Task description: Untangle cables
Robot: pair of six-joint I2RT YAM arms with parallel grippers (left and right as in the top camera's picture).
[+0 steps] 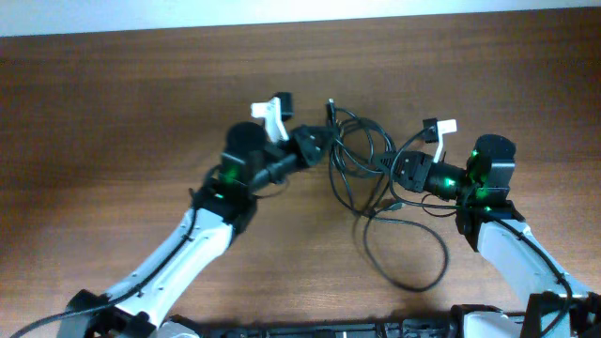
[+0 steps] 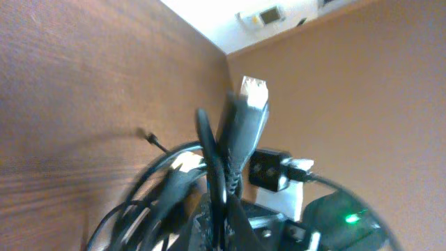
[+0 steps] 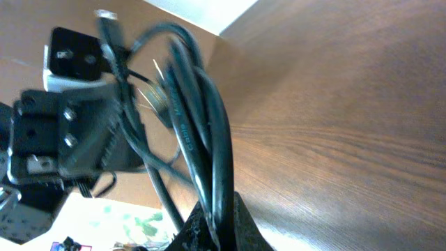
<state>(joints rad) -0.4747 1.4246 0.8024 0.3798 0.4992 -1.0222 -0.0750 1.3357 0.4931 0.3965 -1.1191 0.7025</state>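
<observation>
We are holding the cables (image 1: 362, 155) from both sides: our left pincer (image 1: 321, 148) is pressing together on strands at the tangle's left edge, and our right pincer (image 1: 392, 171) is pinching strands at its right edge; the knot is sitting between the two over the counter (image 1: 113, 113), about equally near each arm. The tangle is stretching left to right along the line joining the pincers, so we are judging that drawing apart along that line matters next; a slack loop (image 1: 444, 263) is trailing toward the near edge, closer to the right arm.
</observation>
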